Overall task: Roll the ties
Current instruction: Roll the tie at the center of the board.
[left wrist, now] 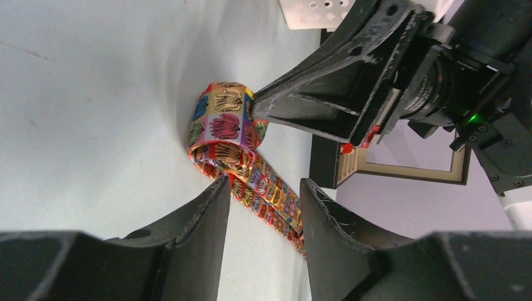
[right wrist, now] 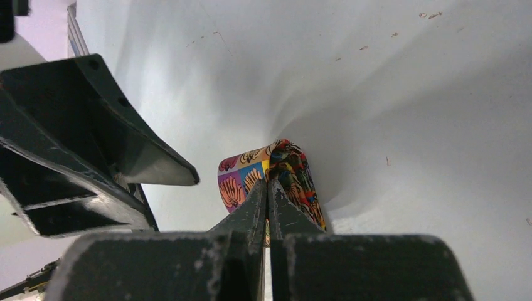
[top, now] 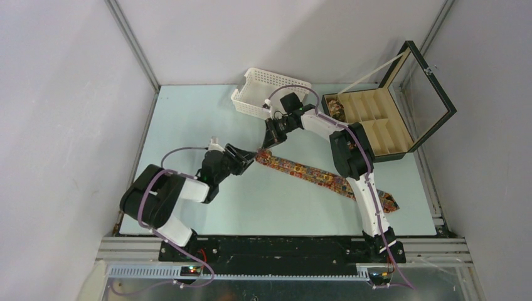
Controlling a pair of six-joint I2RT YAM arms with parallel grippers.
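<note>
One tie [top: 313, 175] with a red, orange and yellow pattern lies diagonally across the table, its wide end at the right near the right arm. Its left end is folded over into a small loop [left wrist: 223, 128]. My right gripper [top: 270, 142] reaches down from behind and is shut on that folded end [right wrist: 295, 166], fingertips [right wrist: 258, 195] pressed together on the fabric. My left gripper [top: 250, 157] is open just left of the fold. In the left wrist view its fingers [left wrist: 210, 210] stand apart with the tie strip running between them, touching neither that I can tell.
A white perforated basket [top: 257, 88] stands at the back, behind the right gripper. A black compartmented box [top: 376, 125] with its glass lid raised stands at the back right; a small patterned coil [top: 335, 110] sits in its left compartment. Metal rails edge the table.
</note>
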